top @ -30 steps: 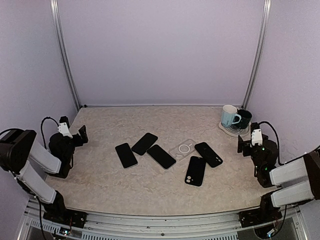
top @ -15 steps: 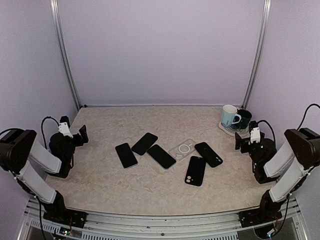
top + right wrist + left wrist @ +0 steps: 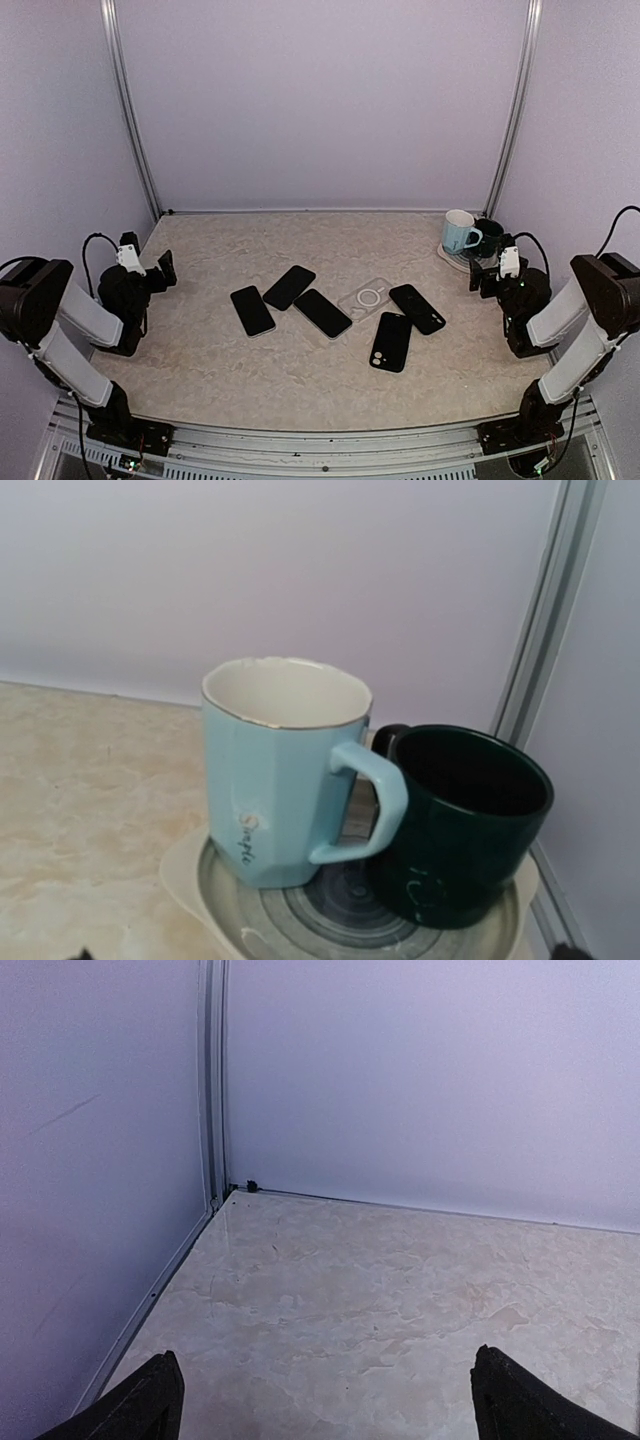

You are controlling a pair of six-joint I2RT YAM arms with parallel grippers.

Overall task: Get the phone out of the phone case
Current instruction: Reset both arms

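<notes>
a: where does the phone case lie?
b: in the middle of the table, with the middle phone just beside its left and the right phone just beside its right. the near phone lies in front of it.
a: further left?
b: the far phone, then the leftmost phone.
a: back right corner?
b: a plate bearing the left mug and the right mug, side by side.

Enclosure: beige marbled tabletop; pale lilac walls on three sides; two metal corner posts; metal rail along near edge; even lighting.
</notes>
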